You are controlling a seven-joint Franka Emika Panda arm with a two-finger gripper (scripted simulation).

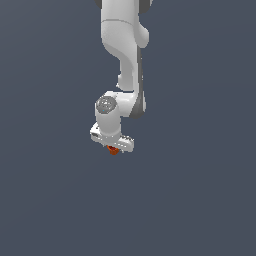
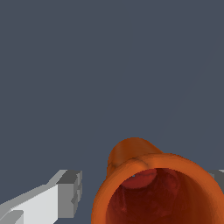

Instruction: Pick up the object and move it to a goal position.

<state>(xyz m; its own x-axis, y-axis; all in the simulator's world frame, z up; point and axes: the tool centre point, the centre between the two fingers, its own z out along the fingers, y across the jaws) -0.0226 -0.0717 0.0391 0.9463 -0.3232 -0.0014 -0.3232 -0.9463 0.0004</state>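
Gripper (image 1: 114, 148) sits just below centre of the exterior frame, hanging from the white arm (image 1: 122, 60) that comes down from the top edge. Fingers point down. Orange-red object (image 1: 113, 150) peeks out right under the gripper body, between the fingers.

Wrist view: one light grey finger (image 2: 57, 194) shows at lower left, with a gap between its pad and the cup's rim; only a sliver of the other finger at the right edge, partly hidden behind the cup's rim. Object fills the lower centre-right of that frame, hollow mouth open toward the camera, dark red inside. So its long axis runs roughly along the gripper's approach axis, mouth up toward the wrist.

Jaws look partly open and straddling the cup. Cannot tell whether they have actually clamped it: no contact can be seen on the right side, the left side shows daylight.

Key relation: object lies directly below the palm, between the fingers, not off to either side.

Surroundings: flat slate-grey ground, no goal marker visible in either view.
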